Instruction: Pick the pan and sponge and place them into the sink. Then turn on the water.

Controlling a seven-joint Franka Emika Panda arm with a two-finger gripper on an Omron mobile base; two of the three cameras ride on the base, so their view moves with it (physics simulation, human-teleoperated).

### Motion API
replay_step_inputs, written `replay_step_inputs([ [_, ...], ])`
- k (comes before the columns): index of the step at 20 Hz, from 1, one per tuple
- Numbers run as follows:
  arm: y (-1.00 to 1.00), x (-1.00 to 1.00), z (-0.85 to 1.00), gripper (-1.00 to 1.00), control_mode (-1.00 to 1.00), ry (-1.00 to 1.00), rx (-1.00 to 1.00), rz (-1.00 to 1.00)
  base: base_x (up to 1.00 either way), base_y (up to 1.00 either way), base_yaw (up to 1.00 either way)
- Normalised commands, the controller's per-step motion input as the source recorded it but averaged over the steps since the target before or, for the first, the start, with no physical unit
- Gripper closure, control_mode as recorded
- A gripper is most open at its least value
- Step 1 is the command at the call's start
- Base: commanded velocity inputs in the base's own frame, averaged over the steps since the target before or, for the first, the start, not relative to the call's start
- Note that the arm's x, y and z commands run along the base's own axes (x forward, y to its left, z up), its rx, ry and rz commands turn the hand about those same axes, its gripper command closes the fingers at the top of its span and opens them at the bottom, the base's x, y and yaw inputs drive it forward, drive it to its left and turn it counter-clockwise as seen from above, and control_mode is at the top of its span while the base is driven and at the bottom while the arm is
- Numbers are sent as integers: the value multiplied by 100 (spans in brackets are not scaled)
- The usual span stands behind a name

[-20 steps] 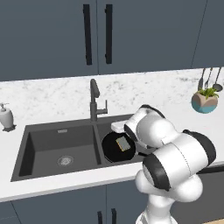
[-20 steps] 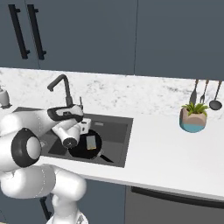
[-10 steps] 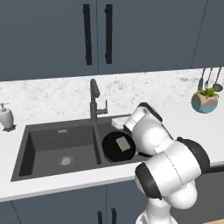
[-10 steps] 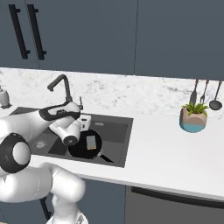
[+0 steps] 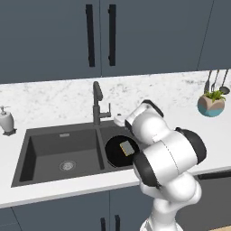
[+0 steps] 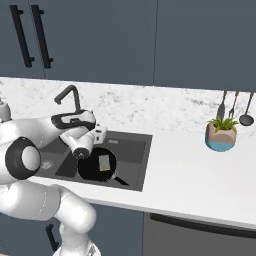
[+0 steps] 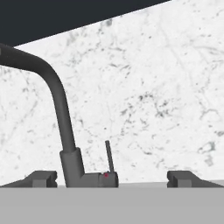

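In the right basin of the sink (image 5: 27, 155), the pan (image 5: 118, 152) sits with the sponge (image 5: 127, 147) on it, so you're down to the water. Your end effector (image 7: 112, 178) is spread wide, empty, facing the faucet (image 7: 61, 127). Line up on the thin lever (image 7: 108, 156) beside it and nudge gently.

Matt black pan (image 5: 118, 151), matt dark faucet (image 7: 61, 127), speckled white marble backsplash (image 6: 190, 170)
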Motion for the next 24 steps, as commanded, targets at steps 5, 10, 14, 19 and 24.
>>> replay_step_inputs([
  [5,14,9,0,-100,-100,0,0,-4,0,0,0],
  [10,1,9,0,-100,-100,0,0,0,0,0,0],
  [14,3,14,0,-100,-100,0,0,0,0,0,0],
  [19,0,3,0,-100,-100,0,0,0,0,0,0],
  [24,0,8,0,-100,-100,0,0,0,0,0,0],
])
